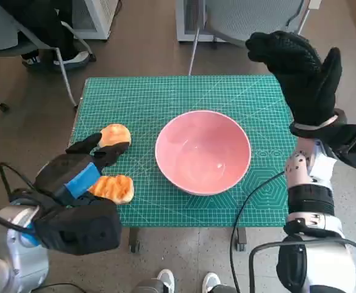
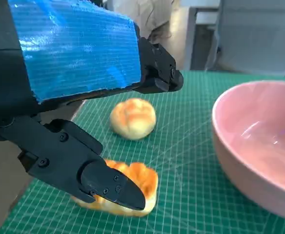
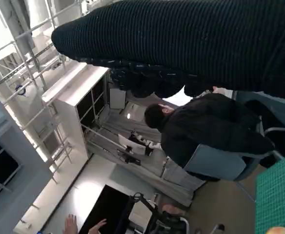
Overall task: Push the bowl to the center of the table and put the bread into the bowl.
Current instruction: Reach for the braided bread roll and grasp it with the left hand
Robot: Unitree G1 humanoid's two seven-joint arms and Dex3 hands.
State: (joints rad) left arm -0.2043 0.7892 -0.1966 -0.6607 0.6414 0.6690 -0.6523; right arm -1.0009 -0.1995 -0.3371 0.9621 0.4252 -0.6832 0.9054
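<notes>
A pink bowl (image 1: 202,151) (image 2: 259,146) stands near the middle of the green mat (image 1: 166,97). Two golden bread pieces lie at the mat's left side: a round roll (image 1: 115,134) (image 2: 132,118) farther back and a flatter piece (image 1: 114,188) (image 2: 132,180) near the front edge. My left hand (image 1: 80,172) (image 2: 69,63) hovers between them with its fingers spread, holding nothing; one black finger (image 2: 108,185) overlaps the nearer piece in the left wrist view. My right hand (image 1: 303,70) (image 3: 191,44) is raised above the table's far right corner, empty, well clear of the bowl.
A black cable (image 1: 242,207) hangs off the table's front right. Chair legs (image 1: 62,61) and a white cabinet (image 1: 193,18) stand beyond the far edge. Shoes (image 1: 166,281) show at the front. A seated person (image 3: 215,131) in dark clothes appears in the right wrist view.
</notes>
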